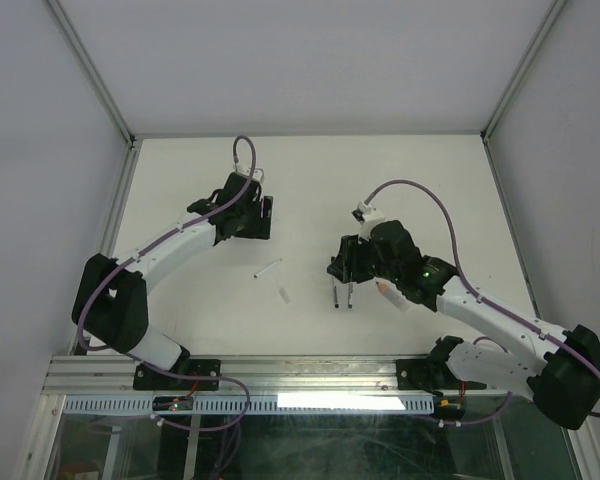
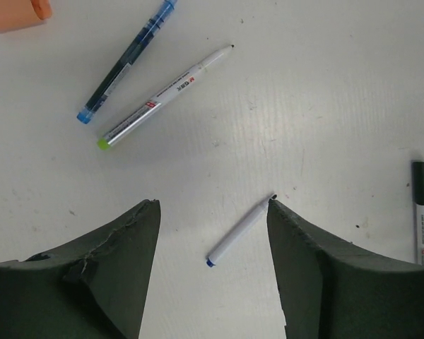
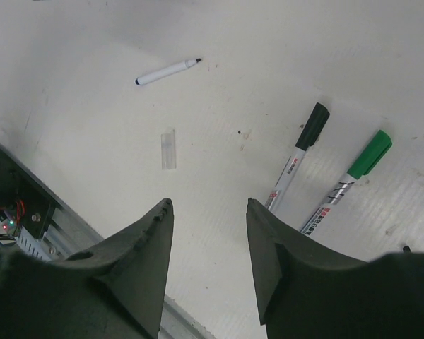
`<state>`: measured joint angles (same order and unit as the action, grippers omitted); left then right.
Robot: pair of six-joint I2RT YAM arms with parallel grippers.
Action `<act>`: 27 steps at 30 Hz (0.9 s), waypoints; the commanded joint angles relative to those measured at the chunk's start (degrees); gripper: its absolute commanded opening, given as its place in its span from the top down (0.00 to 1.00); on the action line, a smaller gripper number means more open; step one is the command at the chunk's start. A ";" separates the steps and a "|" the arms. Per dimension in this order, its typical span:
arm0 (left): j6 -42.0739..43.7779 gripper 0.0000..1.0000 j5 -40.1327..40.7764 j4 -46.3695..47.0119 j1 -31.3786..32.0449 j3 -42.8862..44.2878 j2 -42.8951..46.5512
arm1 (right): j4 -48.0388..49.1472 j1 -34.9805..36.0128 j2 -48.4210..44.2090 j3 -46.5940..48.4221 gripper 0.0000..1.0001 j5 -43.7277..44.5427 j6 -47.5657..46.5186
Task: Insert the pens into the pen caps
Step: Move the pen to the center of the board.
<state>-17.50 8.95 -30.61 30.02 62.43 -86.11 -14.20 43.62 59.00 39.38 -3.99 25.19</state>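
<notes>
Hovering left end effector [image 2: 212,206] and right end effector [image 3: 208,205], both released, empty, above table [image 1: 430,180]; lining left over short white pen [image 2: 240,229], likely for pickup; poising right beside black-capped pen [image 3: 300,159] and green-capped pen [image 3: 353,176], seemingly done; leaving clear cap [image 3: 169,148] nearby.

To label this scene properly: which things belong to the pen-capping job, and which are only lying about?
Job: uncapped white pen; short clear tube; black-capped pen; green-capped pen; blue pen.
Not the job: metal rail; purple cable.
</notes>
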 commanded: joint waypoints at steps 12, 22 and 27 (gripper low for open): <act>18.10 0.39 -4.37 6.54 -3.85 9.49 -12.93 | -2.43 -0.37 0.17 2.55 0.53 -13.26 -5.87; 24.55 0.40 -10.32 2.92 -7.35 15.78 -18.51 | 0.11 -0.34 2.63 2.58 0.54 -11.47 -2.56; 26.44 0.44 -13.24 1.14 -8.20 15.97 -20.58 | -0.58 -0.35 4.34 4.18 0.54 -11.65 -3.02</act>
<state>5.45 -0.36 -28.40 22.39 76.62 -105.58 -16.62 43.42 62.50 40.18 -15.05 22.00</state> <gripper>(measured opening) 0.575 0.466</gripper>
